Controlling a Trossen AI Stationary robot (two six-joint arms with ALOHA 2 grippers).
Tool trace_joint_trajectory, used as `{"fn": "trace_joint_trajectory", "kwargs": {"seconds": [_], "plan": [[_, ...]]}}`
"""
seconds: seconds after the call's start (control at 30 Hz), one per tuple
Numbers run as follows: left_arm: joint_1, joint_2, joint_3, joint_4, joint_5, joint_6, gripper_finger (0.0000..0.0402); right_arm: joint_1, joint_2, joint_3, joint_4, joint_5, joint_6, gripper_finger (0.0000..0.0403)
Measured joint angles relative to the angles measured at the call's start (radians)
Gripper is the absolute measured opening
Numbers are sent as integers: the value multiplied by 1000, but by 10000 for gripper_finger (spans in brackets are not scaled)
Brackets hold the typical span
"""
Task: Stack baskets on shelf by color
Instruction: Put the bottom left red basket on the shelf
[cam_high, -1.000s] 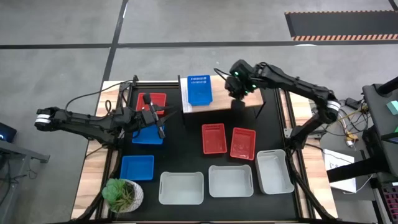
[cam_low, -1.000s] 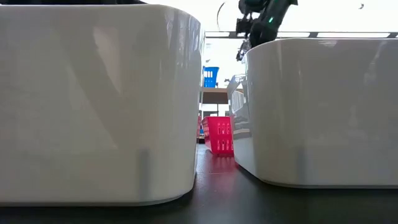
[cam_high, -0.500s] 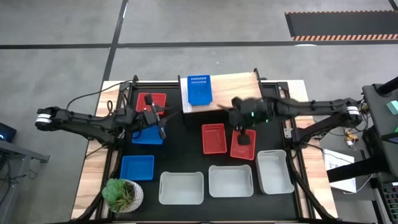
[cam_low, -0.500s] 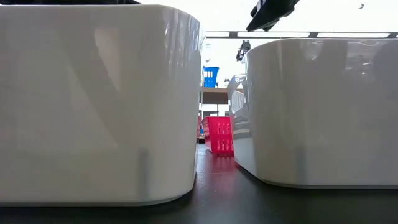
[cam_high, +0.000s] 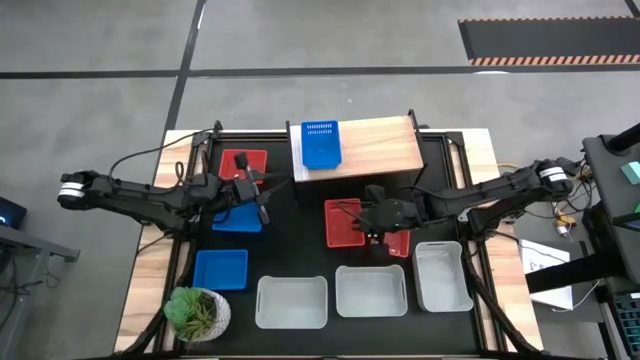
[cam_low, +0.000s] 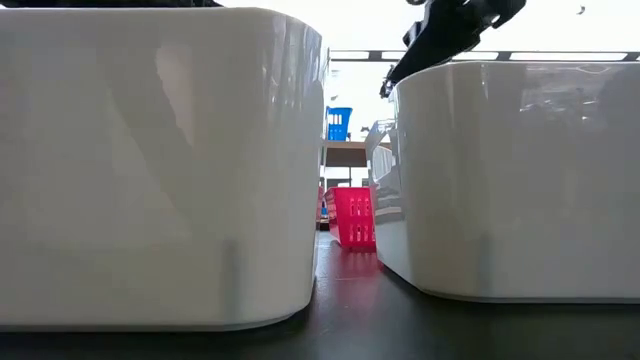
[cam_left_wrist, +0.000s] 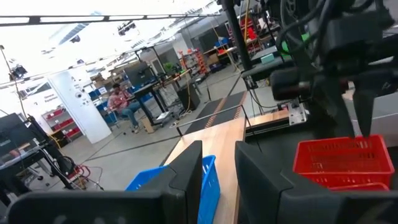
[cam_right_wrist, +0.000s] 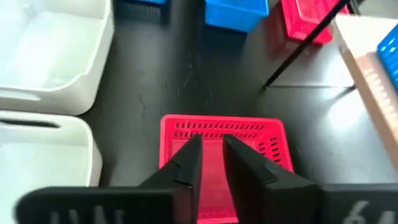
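The low view is mostly blocked by two white baskets (cam_low: 160, 160); only a red basket (cam_low: 353, 218), the shelf (cam_low: 345, 150) and a blue basket on it show in the gap. The right gripper (cam_high: 372, 222) is seen low between two red baskets (cam_high: 343, 222), one partly covered by it; its fingers (cam_right_wrist: 186, 165) stand narrowly apart, nothing held. The left gripper (cam_high: 257, 192) is over a blue basket (cam_high: 238, 217), slightly parted. One blue basket (cam_high: 320, 144) lies on the shelf. A plant (cam_high: 196, 312) is noted at the corner.
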Motion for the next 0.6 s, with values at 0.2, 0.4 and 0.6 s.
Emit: {"fn": "trace_joint_trajectory", "kwargs": {"seconds": [0.2, 0.4, 0.6], "plan": [[-1, -4, -6, -2, 0, -50, 79, 1, 140, 78, -69, -6, 18, 114], [-1, -4, -3, 2, 7, -139, 79, 2, 282, 160, -145, -68, 49, 136], [-2, 3, -7, -1, 11, -238, 79, 2, 370, 170, -205, -90, 46, 137]]}}
